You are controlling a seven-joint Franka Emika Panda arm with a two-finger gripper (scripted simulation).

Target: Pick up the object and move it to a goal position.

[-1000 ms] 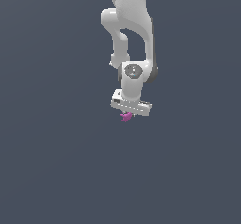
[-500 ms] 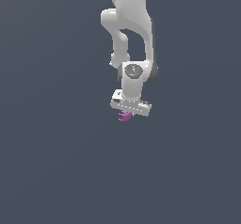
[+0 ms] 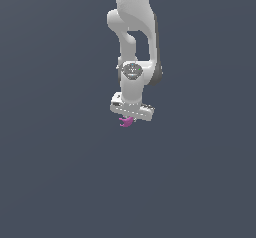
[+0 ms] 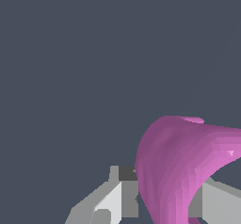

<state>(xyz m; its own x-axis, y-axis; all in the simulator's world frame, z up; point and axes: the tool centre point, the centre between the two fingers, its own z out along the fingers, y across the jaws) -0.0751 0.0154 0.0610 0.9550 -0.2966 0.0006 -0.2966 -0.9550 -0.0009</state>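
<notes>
The object [image 3: 125,121] is a tiny magenta-purple curved piece with small prongs, hanging just under the white hand of the arm in the exterior view. My gripper [image 3: 127,118] is shut on it, and its fingers are mostly hidden behind the hand's crossbar. In the wrist view the object [image 4: 181,169] looms large as a curved magenta shell. It sits between one grey finger [image 4: 110,197] and the other [image 4: 221,204], which close on its lower part. No goal marker shows in either view.
The white arm [image 3: 134,42] comes down from the top of the exterior view. Around and below it there is only a plain dark grey background, with no visible table edge or other objects.
The hand and the held object have shifted slightly toward the exterior view's left. The grip on the object looks unchanged.
</notes>
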